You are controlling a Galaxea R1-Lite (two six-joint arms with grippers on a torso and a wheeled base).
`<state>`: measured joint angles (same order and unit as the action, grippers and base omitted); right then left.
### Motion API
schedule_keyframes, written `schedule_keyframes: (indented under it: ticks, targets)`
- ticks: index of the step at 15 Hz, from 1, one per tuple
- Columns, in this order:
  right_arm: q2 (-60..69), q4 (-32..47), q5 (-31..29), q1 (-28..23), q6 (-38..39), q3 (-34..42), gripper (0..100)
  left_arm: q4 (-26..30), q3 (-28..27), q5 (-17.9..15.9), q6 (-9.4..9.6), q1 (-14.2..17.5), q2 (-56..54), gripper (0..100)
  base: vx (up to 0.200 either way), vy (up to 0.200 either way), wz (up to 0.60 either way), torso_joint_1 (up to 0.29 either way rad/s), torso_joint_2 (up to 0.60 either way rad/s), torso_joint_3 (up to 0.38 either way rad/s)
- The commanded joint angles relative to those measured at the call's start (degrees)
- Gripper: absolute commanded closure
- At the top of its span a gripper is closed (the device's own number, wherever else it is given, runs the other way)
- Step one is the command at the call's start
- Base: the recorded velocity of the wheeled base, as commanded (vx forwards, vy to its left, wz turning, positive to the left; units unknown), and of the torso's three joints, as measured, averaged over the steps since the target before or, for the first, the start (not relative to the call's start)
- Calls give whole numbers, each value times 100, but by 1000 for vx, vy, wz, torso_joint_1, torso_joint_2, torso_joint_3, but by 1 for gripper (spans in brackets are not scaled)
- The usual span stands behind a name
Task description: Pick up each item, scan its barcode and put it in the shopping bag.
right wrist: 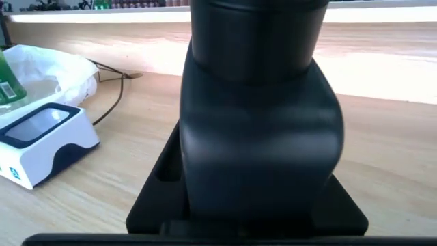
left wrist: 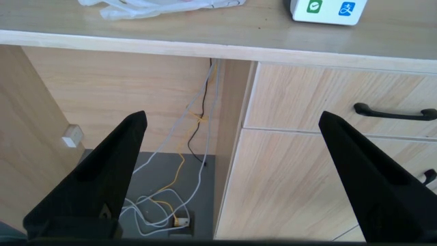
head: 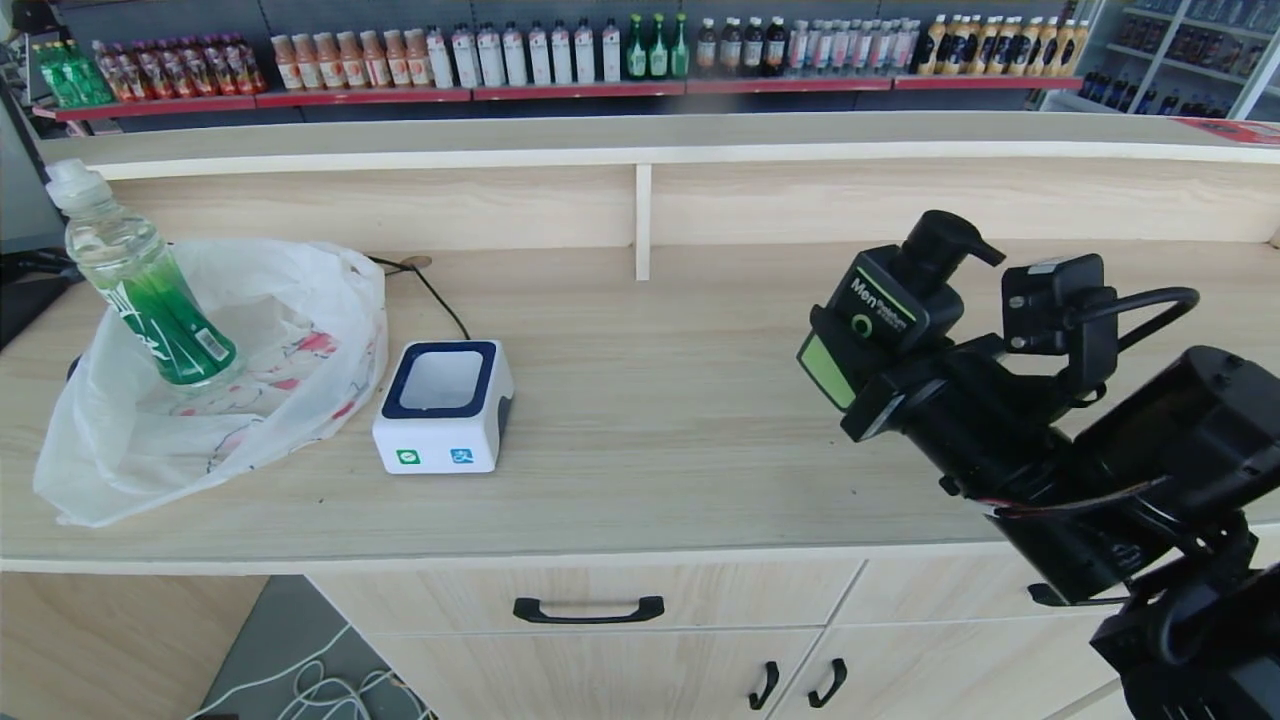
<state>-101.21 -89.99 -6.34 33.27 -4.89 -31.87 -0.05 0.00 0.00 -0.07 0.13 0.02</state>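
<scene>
My right gripper [head: 878,385] is shut on a black pump bottle [head: 895,300] with a green label and holds it tilted above the right half of the counter. Close up in the right wrist view, the pump bottle [right wrist: 259,130] blocks my fingers. The white and blue barcode scanner [head: 443,405] sits left of centre, with its window facing up. Beside it on the left lies the white plastic shopping bag [head: 300,390], and a green drink bottle [head: 150,295] leans inside it. My left gripper [left wrist: 232,184] is open in front of the counter, above the height of its top, holding nothing.
A black cable [head: 435,295] runs from the scanner to the counter's back wall. A raised wooden ledge [head: 640,160] borders the far side. Drawers with black handles [head: 588,610] sit under the counter. Loose cables [left wrist: 171,205] lie on the floor below the left gripper.
</scene>
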Motion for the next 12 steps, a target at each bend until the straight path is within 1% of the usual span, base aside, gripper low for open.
schedule_keyframes:
  ticks: [1,6,12]
  targets:
    - [-57,-1,1,-57,5,49,100,-4,0,0,-1,4,-2,0,0,0,0,0,0,0]
    - [-92,-1,1,-92,14,40,100,5,0,0,-1,4,-2,0,0,0,0,0,0,0]
    - [-4,-1,1,-92,14,207,100,5,0,0,-10,13,-2,0,0,200,0,-2,7,4]
